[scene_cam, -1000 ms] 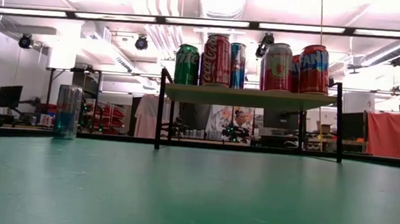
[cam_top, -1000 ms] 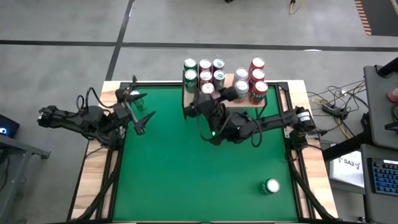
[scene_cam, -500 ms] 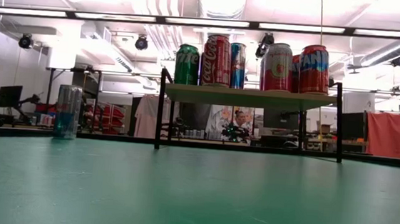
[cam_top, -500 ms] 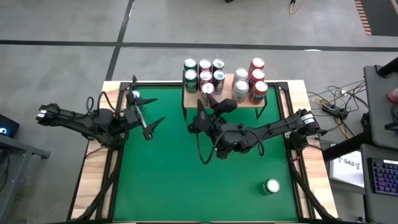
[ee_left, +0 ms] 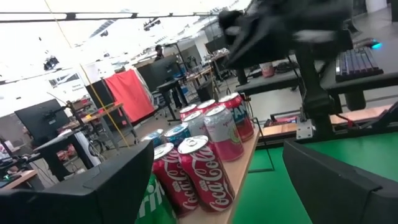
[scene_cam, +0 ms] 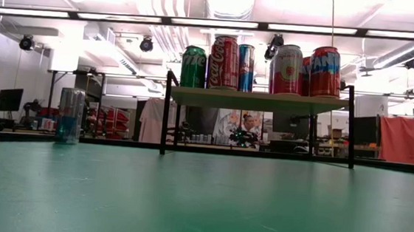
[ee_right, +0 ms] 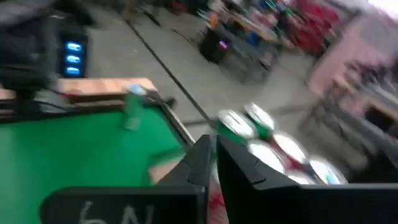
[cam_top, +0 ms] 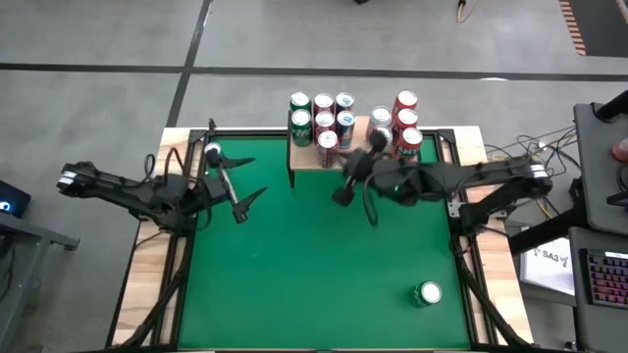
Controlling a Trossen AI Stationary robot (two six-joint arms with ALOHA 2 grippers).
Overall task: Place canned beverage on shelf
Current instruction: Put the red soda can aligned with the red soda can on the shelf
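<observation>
Your right gripper hangs over the green tabletop just in front of the shelf, its fingers pressed together with nothing between them. Your left gripper sits over the table's left side with its fingers spread wide and empty, near a slim can standing at the far left corner. The shelf stands at the far edge, crowded with upright cans, while one more can stands alone near the front right corner.
</observation>
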